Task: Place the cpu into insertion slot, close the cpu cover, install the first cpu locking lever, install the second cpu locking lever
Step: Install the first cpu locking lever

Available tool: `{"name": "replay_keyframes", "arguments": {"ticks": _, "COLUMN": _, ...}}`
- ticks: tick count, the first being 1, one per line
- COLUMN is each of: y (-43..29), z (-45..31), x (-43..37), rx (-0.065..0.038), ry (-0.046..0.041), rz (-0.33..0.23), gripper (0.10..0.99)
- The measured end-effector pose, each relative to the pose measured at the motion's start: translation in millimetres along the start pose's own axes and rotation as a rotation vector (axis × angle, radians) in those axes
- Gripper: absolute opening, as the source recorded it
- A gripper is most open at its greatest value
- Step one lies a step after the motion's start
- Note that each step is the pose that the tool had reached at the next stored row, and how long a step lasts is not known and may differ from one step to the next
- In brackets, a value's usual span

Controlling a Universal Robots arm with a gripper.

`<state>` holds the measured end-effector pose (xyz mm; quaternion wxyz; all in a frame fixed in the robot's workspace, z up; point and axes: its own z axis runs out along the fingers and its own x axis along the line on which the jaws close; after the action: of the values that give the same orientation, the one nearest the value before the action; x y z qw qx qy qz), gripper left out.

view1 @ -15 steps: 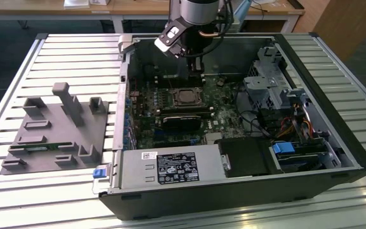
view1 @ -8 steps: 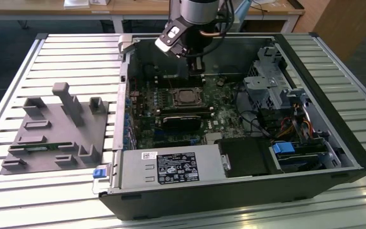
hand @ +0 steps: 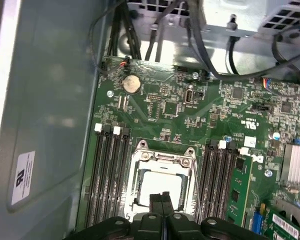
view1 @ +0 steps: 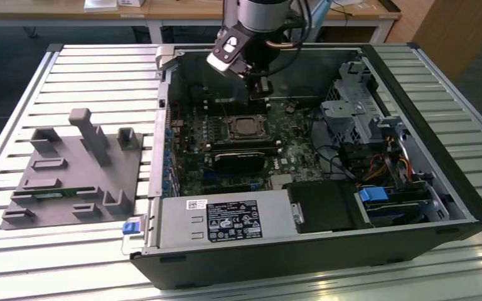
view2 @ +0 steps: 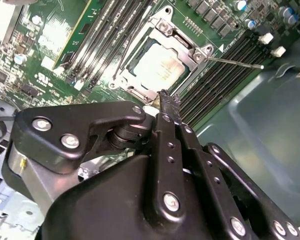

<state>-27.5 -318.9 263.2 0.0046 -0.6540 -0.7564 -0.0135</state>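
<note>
Gripper [view1: 260, 93] clenched shut; we see it at 12 o'clock of cpu [view1: 245, 128] in exterior view, w/ cpu cover [hand: 162, 159] down over chip.

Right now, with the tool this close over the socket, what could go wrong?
1. The shut tool hovers close by the cpu cover; coming down off-line could press on the cpu or scrape the frame.
2. One locking lever juts out over the memory slots; a sideways push could slip off that thin rod and strike those slots.
</note>
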Motion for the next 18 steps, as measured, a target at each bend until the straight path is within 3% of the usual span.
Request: {"name": "replay_keyframes", "arguments": {"ticks": 18, "y": 0.0, "z": 0.0, "x": 0.0, "rx": 0.003, "ry": 0.0018, "rz": -0.124, "gripper": 0.106}}
